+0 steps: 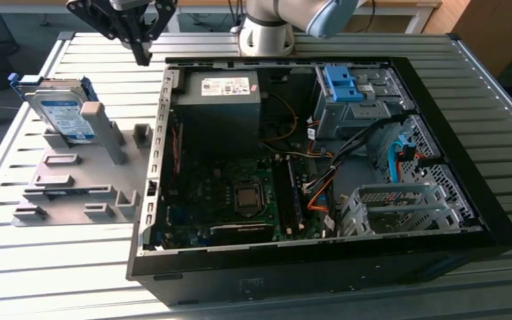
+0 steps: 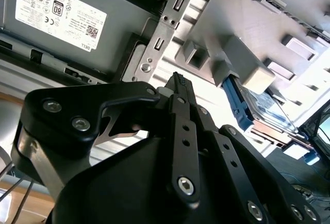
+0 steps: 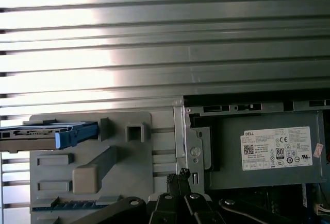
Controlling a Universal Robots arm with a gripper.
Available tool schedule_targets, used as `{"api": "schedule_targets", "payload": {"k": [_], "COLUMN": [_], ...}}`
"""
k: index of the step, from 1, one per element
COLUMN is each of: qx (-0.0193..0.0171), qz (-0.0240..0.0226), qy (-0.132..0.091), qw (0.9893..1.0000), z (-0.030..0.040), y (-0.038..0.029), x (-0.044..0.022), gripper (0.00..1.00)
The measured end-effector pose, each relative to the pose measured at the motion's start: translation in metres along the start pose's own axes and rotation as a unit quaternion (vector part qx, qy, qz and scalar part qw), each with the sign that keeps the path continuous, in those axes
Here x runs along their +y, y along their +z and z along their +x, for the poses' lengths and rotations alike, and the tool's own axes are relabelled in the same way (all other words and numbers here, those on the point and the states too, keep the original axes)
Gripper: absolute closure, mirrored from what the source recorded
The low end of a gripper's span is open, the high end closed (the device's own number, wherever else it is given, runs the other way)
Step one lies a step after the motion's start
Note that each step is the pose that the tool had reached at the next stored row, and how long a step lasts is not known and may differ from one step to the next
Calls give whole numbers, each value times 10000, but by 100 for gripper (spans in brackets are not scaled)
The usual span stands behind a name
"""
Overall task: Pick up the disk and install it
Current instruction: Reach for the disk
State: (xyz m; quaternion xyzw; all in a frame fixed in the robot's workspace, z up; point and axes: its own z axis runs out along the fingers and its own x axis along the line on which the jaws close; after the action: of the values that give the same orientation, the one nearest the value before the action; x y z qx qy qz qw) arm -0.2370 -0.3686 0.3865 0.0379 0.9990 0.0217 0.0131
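Observation:
The disk [image 1: 61, 112], a silver drive with a white-and-blue label in a blue carrier rail, stands on edge in the grey holder [image 1: 78, 183] on the exterior view's left, outside the computer case. My gripper [image 1: 141, 59] hangs above the table between the holder's far end and the case's far left corner. It is apart from the disk, shut, with nothing in it. The first wrist view has the disk [image 3: 46, 134] edge-on beside the holder [image 3: 118, 154], with my gripper [image 3: 180, 175] over the case wall. In the second wrist view the fingertips [image 2: 178, 82] are pressed together, the disk [image 2: 268, 108] beyond them.
The open black computer case [image 1: 469, 173] lies on the slatted metal table [image 1: 78, 280]. Inside are the grey power supply [image 1: 221, 90] with a white sticker, the motherboard [image 1: 238, 197], cables, a grey drive bay topped by a blue bracket [image 1: 341, 83], and a cage [image 1: 399, 207].

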Motion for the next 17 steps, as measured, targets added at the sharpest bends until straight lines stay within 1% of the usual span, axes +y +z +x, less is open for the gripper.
{"api": "schedule_targets", "payload": {"k": [5,17], "qx": [0,0], "qz": [0,0], "qy": [0,0], "qw": [10000,10000], "z": [62,183], "y": [3,9], "x": [-4,-11], "gripper": [89,89]}}
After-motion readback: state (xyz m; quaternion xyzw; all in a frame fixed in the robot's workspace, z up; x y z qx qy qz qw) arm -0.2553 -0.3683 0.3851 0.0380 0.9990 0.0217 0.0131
